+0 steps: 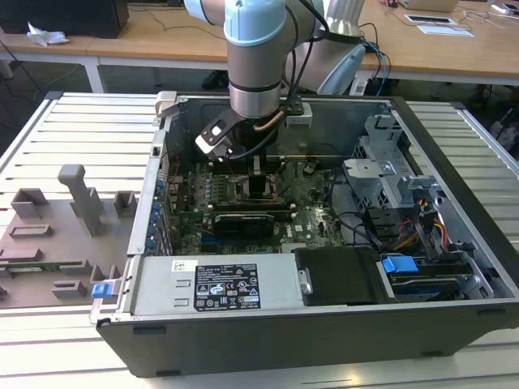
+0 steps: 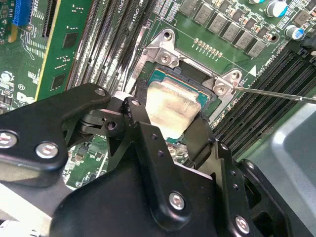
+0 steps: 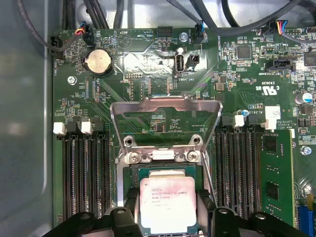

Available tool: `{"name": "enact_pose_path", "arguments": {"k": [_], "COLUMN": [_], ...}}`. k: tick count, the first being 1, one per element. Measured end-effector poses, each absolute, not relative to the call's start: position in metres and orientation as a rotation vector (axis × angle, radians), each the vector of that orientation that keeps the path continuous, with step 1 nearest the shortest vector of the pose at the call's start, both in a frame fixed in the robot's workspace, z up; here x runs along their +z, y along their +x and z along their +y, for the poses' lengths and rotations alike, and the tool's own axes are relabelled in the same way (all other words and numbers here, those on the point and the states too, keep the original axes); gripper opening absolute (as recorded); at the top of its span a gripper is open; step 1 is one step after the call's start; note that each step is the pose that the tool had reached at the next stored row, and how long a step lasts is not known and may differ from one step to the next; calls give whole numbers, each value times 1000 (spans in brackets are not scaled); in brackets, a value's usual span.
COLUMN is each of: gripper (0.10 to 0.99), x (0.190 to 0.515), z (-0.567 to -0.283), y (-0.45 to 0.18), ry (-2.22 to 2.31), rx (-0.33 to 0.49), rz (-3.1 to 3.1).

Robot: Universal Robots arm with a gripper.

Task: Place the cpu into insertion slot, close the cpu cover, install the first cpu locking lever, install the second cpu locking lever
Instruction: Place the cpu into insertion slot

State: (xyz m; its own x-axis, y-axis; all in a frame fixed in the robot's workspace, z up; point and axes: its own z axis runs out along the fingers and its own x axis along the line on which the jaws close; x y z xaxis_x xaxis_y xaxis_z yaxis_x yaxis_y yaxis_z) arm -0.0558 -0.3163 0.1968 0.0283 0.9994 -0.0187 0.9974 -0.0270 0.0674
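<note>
- Inside the open computer case [image 1: 324, 340] on the slatted desk [image 1: 73, 130], the arm [image 1: 255, 73] reaches straight down to the green motherboard [image 1: 312, 198], roughly mid-board in the exterior view.
- The gripper [image 2: 168, 116] is right over the insertion slot [image 2: 187, 73], and its black fingers [image 2: 136, 116] are pinching the cpu [image 2: 170, 106] by two opposite edges.
- So the cpu [image 3: 168, 197] is sitting at the slot with its dull silver top facing up. Honestly can't tell if it's fully seated or a hair above it.
- The cpu cover [image 3: 165, 106] is flipped up and open in the first wrist view: a silver frame standing on the far side of the slot, with the board visible through its window.
- A thin metal lever rod [image 2: 276, 94] sticks out from one slot corner, away from the cover and not latched over anything.
- Long black memory slots [image 3: 84, 173] run along both sides of the slot, and one of them has a green memory stick [image 3: 274, 168] in it.
- A coin battery [image 3: 97, 61] sits on the board beyond the open cover.
- Over on the exterior view's left, a grey fixture tray [image 1: 57, 235] lies on the desk, right beside the case.
</note>
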Motion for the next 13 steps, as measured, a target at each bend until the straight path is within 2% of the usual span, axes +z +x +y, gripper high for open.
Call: {"name": "enact_pose_path", "arguments": {"k": [6,7,13], "gripper": [545,620,620], "x": [196,196,200], "z": [-316,-316,-315], "y": [-56,-56,-56], "ry": [2208,2208,2207], "rx": [53,55,51], "rz": [2147,2148,2146]}}
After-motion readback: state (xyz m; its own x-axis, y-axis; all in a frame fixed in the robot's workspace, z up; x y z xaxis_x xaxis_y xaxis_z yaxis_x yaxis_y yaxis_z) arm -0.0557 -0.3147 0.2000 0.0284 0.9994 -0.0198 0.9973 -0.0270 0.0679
